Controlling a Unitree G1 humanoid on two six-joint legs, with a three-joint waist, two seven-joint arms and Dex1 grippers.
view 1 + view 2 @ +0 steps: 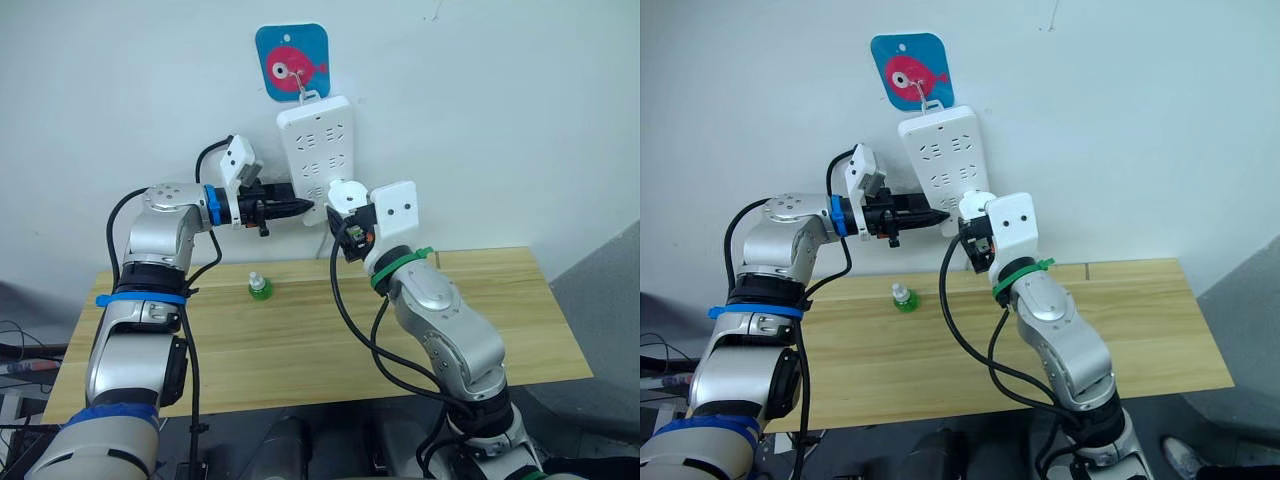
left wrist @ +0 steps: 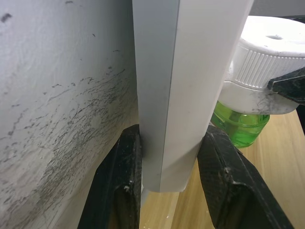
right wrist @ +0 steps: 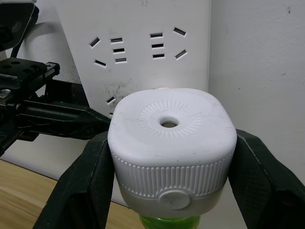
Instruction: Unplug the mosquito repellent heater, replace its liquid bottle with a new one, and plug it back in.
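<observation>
The white mosquito repellent heater (image 3: 171,143) sits between my right gripper's (image 3: 171,140) two black fingers, which are shut on its sides. A green liquid bottle (image 2: 240,126) is screwed in beneath it. The heater (image 1: 346,194) is up against the lower right corner of the white power strip (image 1: 312,150) on the wall; its prongs are hidden. My left gripper (image 1: 303,207) is shut on the strip's lower left edge, with one finger (image 2: 119,186) on each face. A second green liquid bottle (image 1: 259,288) with a white cap stands upright on the wooden table (image 1: 500,330).
The power strip hangs from a blue plaque with a pink fish (image 1: 292,62) on the white wall. Its white cable (image 1: 340,300) runs down past my right arm. The table runs left to right below both arms, and grey floor (image 1: 610,290) shows at the right.
</observation>
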